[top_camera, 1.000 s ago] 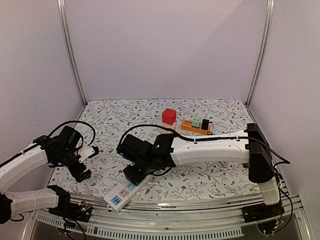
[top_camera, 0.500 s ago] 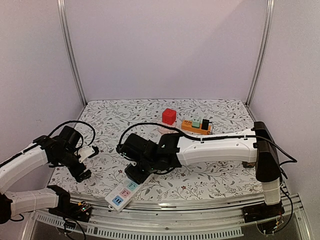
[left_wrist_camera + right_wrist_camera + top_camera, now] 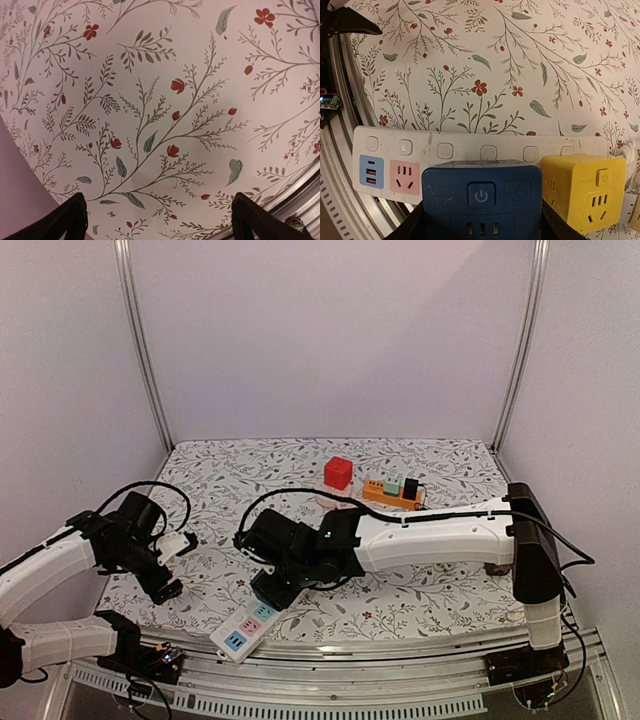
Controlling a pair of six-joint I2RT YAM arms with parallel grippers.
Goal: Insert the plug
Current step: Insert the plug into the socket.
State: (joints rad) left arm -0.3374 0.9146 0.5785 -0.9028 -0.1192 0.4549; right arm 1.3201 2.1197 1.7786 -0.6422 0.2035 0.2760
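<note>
The right gripper (image 3: 482,227) is clamping the blue plastic cube plug (image 3: 481,192) between its two black fingers (image 3: 407,230), one pressing on each side. The cube is sitting over the long white plastic power strip (image 3: 445,150), just beside the yellow plastic cube adapter (image 3: 582,192) and next to the pink socket (image 3: 404,176). I cannot tell whether its pins are seated. The left gripper (image 3: 160,222) is hovering over the floral tablecloth (image 3: 175,100) with its jaws spread wide, holding nothing.

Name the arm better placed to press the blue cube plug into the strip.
Right. The right pincer grips the blue cube-shaped plug directly over the white power strip. The left pincer hangs open above bare floral cloth.
</note>
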